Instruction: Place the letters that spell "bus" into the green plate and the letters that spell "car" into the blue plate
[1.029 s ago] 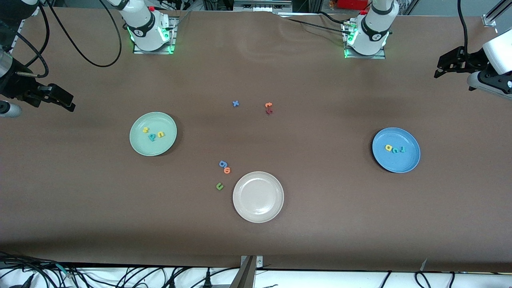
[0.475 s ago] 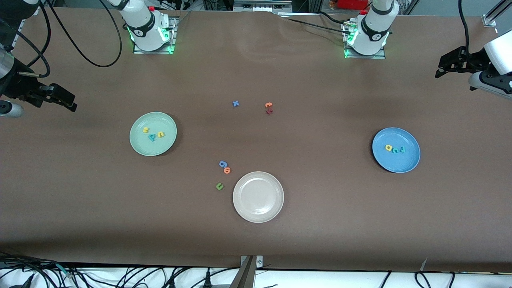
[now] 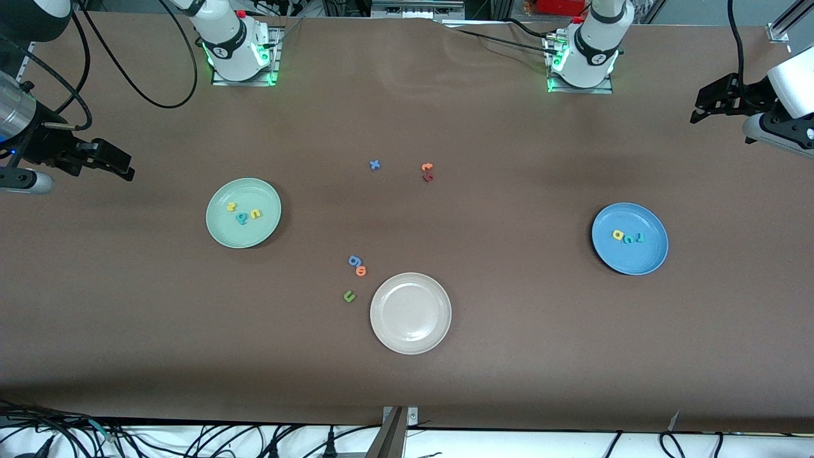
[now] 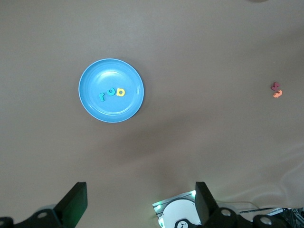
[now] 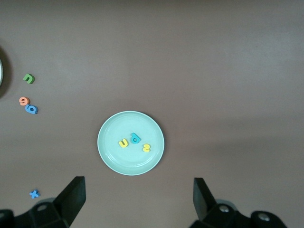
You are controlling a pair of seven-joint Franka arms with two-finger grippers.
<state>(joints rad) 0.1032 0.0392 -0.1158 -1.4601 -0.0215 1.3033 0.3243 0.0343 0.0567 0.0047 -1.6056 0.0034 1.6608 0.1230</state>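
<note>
Moved: our right gripper [image 3: 121, 168], toward the green plate [image 3: 219, 236]; fingers spread, empty. Left gripper [image 3: 703, 108] likewise, waiting. We judge both words plated; next, retreat.

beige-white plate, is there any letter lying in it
No, the beige-white plate holds nothing; the nearest letter, the dark green "u", lies on the table beside it.

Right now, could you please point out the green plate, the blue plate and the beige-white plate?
green plate [image 3: 266, 228]: front view, bare floor near the rim.
blue plate [image 3: 648, 254]: front view, bare floor.
beige-white plate [image 3: 410, 313]: front view, centre.
</note>
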